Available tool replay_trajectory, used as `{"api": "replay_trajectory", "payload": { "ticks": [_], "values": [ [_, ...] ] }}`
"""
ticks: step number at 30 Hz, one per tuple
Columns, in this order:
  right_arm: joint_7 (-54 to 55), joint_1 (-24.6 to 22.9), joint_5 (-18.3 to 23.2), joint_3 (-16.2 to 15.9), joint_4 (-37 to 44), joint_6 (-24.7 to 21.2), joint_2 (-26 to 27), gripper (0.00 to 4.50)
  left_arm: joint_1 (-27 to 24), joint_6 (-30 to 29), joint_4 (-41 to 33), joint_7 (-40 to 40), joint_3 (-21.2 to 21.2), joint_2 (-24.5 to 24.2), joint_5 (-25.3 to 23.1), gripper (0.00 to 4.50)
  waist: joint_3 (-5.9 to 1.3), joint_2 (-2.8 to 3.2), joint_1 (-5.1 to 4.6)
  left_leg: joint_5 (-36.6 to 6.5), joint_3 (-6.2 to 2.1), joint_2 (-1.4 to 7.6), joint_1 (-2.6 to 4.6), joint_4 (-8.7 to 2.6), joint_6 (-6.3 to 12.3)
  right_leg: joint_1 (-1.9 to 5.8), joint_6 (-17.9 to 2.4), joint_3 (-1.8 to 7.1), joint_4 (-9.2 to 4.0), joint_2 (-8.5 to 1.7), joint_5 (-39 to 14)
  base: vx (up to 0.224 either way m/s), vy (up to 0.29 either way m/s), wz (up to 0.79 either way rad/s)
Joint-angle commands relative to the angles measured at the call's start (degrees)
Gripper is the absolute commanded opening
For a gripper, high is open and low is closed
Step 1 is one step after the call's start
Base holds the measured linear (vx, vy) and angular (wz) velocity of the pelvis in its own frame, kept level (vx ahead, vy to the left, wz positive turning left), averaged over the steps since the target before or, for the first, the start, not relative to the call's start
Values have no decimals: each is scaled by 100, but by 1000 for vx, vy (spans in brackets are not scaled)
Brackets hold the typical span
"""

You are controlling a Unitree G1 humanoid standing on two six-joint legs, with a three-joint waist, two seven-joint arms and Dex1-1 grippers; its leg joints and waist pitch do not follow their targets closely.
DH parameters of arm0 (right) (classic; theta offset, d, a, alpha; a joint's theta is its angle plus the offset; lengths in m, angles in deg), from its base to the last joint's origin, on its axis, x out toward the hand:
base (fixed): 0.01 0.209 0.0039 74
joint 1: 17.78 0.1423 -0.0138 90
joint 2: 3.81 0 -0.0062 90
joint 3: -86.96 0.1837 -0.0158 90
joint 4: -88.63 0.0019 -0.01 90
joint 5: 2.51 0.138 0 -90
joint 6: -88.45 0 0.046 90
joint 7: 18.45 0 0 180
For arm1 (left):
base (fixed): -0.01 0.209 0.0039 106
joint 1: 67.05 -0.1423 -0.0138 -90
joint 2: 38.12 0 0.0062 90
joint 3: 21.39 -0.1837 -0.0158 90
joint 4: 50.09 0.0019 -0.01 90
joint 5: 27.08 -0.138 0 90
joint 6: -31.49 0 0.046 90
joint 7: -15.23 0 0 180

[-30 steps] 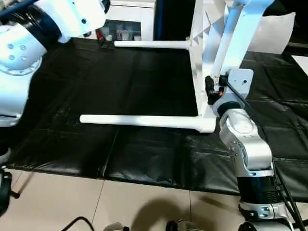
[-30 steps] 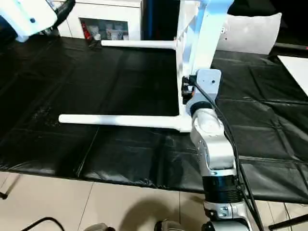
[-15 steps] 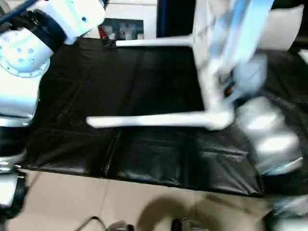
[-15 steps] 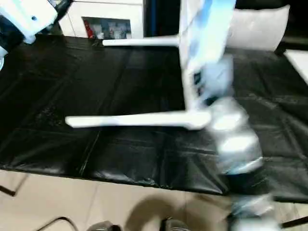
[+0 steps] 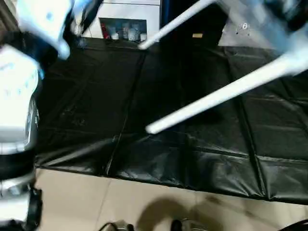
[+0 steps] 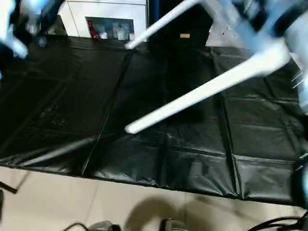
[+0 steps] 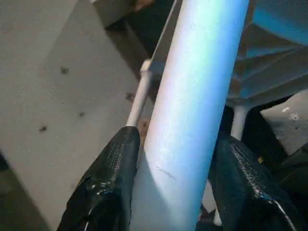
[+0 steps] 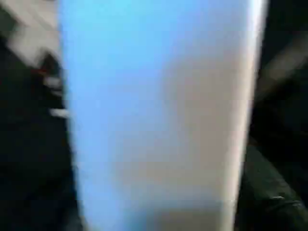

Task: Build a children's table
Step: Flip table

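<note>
- Since a second ago, the table has swung up; its two visible legs point(image 5: 216, 96) now slant off the black mat point(image 5: 144, 159).
- Left gripper point(image 7: 168, 159) clamps another leg point(image 7: 192, 96), axis running straight between its fingers.
- Right gripper's closure cannot be told; a white part, probably a leg, sits close before it.

Two table legs point(image 5: 216, 96) slant above work surface point(image 5: 144, 159); cabinet point(image 5: 126, 19) behind.

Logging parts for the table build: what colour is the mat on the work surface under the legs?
Black, with creased seams; the mat shows best in the left eye view.
</note>
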Motion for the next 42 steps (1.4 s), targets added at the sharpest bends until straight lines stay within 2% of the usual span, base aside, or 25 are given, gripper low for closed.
{"api": "replay_trajectory", "payload": {
  "ticks": [1,3,7,9,10,14,15,16,17,20,21,23,24,26,29,30,31,32,33,34,35,37,39,40,42],
  "values": [
    [-737,55,481,-129,166,-19,12,292,-131,-490,555,-228,245,28,26,196,-381,-116,-11,-376,-179,437,-8,-341,672,329,-664,387,-527,-516,-2152,0,0,0],
    [-855,98,658,-81,186,-31,54,325,-122,-448,634,-211,240,-6,39,195,-374,-141,-9,-466,-180,432,-2,-342,631,327,-699,396,-524,-527,-2141,0,0,0],
    [-1184,189,1068,115,245,-140,139,361,-118,-324,902,-191,251,-96,35,193,-359,-131,-17,-550,-190,432,2,-351,518,329,-655,396,-547,-535,-2272,0,0,0],
    [-1264,194,1144,237,261,-141,130,383,-144,-295,1009,-175,273,-103,35,192,-364,-157,-19,-540,-185,421,-11,-348,537,344,-652,401,-542,-534,-2206,0,0,0],
    [-1362,169,1270,365,292,-105,128,395,-160,-250,1086,-168,277,-94,29,191,-352,-132,-18,-549,-180,403,-16,-341,573,343,-630,400,-552,-523,-2204,0,0,0],
    [-1500,127,1550,618,386,-83,136,428,-189,-162,1232,-188,281,-82,17,188,-339,-140,-22,-567,-198,398,-21,-350,611,353,-549,376,-577,-520,-2367,0,0,0],
    [-1525,141,1770,843,387,-126,160,446,-205,-108,1343,-203,275,-94,0,187,-325,-118,-37,-658,-199,399,7,-355,584,318,-510,368,-610,-512,-2519,0,0,0],
    [-1557,157,1996,1069,378,-179,184,446,-221,-60,1432,-201,259,-108,-17,187,-325,-124,-43,-688,-196,393,12,-351,581,315,-499,367,-616,-510,-2569,0,0,0],
    [-1588,182,2221,1325,353,-270,202,450,-235,-27,1489,-204,252,-114,-16,186,-318,-98,-34,-717,-199,389,30,-353,577,309,-498,366,-631,-512,-2630,0,0,0],
    [-1545,258,2658,1864,258,-501,279,450,-253,55,1590,-191,250,-104,-16,181,-330,-97,-43,-707,-218,435,43,-381,592,310,-621,365,-592,-491,-2289,0,0,0],
    [-1543,260,2667,1876,255,-505,281,450,-253,58,1593,-190,250,-103,-16,179,-329,-94,-31,-774,-206,426,71,-375,576,299,-640,365,-607,-497,-2342,0,0,0],
    [-1190,319,2749,2319,-36,-381,399,450,-266,271,1698,-104,250,-110,-36,176,-312,-94,-31,-783,-199,408,59,-381,553,289,-646,365,-628,-508,-2422,0,0,0],
    [-1086,318,2737,2405,-118,-316,420,450,-264,345,1730,-76,246,-116,-38,172,-325,-91,-19,-815,-200,409,86,-379,495,284,-649,354,-624,-505,-2460,0,0,0],
    [-985,270,2700,2513,-228,-213,429,450,-265,460,1771,-39,235,-129,-45,168,-311,-94,-11,-821,-194,416,80,-387,473,280,-669,359,-621,-507,-2397,0,0,0],
    [-983,-137,2674,2831,-477,67,404,450,-284,739,1877,31,199,-185,-76,165,-325,-91,34,-718,-190,440,72,-397,524,298,-656,383,-616,-544,-2177,0,0,0],
    [-1192,-543,2856,3081,-511,73,413,450,-299,859,1928,69,198,-202,-45,160,-332,-114,16,-635,-202,449,54,-403,541,320,-748,375,-579,-535,-1994,0,0,0],
    [-1192,-543,2856,3081,-511,73,413,450,-299,859,1928,69,198,-202,-45,160,-332,-114,16,-635,-202,449,54,-403,541,320,-748,375,-579,-535,-1994,0,0,0],
    [-1530,-1055,3144,3352,-483,-68,465,450,-313,950,1974,111,164,-257,-70,159,-367,-114,69,-410,-191,462,50,-392,720,352,-823,406,-550,-550,-1525,0,0,0],
    [-1854,-1526,3401,3545,-434,-244,543,450,-325,1057,2025,173,95,-352,-150,159,-365,-104,88,-339,-201,487,42,-395,768,356,-881,414,-526,-569,-1372,0,0,0],
    [-1854,-1526,3401,3545,-434,-244,543,450,-325,1057,2025,173,95,-352,-150,159,-366,-127,103,-274,-209,492,35,-395,883,365,-930,401,-527,-565,-1267,0,0,0],
    [-2048,-1801,3547,3648,-398,-367,599,450,-331,1133,2059,217,44,-418,-212,157,-385,-147,91,-165,-214,480,11,-387,944,388,-970,394,-498,-566,-1177,0,0,0],
    [-2160,-2440,3431,3648,-704,-185,903,450,-324,1238,2133,231,28,-450,-249,157,-381,-146,111,-22,-194,471,1,-364,1002,365,-1000,396,-503,-588,-1193,0,0,0],
    [-2146,-2611,3371,3619,-833,-69,1018,450,-318,1280,2165,231,24,-459,-266,156,-357,-120,105,-122,-199,475,6,-384,946,350,-994,370,-545,-586,-1453,0,0,0],
    [-2179,-2779,3346,3528,-890,15,1144,450,-317,1306,2180,243,31,-470,-262,156,-349,-228,86,-256,-196,478,11,-399,861,356,-935,355,-577,-580,-1692,0,0,0],
    [-2240,-2911,3335,3220,-937,202,1391,450,-312,1365,2206,287,17,-517,-274,156,-322,-208,91,-422,-215,473,23,-415,729,329,-818,351,-592,-599,-2134,0,0,0]
  ]
}}
